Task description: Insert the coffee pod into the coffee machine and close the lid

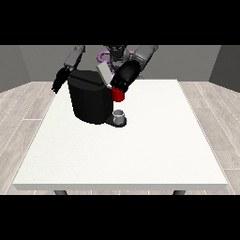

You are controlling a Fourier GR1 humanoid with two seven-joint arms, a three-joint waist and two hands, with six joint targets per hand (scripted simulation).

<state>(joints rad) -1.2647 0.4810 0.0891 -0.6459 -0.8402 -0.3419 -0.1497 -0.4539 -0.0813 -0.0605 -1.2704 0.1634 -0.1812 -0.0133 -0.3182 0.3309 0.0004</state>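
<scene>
Coffee machine (pixel 89 101) is a black block near the far left part of the white tabletop (pixel 140 150), its grey lid (pixel 104 74) tilted up. A red thing at the machine (pixel 118 95) sits just under the robot hand at the view's right (pixel 120 83), whose fingers can't be made out. A grey cup-like thing (pixel 120 114) stands on the machine's base. The robot hand at the view's left (pixel 59 79) hangs off the far left edge, fingers relaxed and holding nothing.

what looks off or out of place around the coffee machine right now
Nothing is spilled or toppled. The coffee machine stands upright with its lid raised. A grey thing sits on its base, and a red thing at the machine shows below the hand at the view's right.
</scene>
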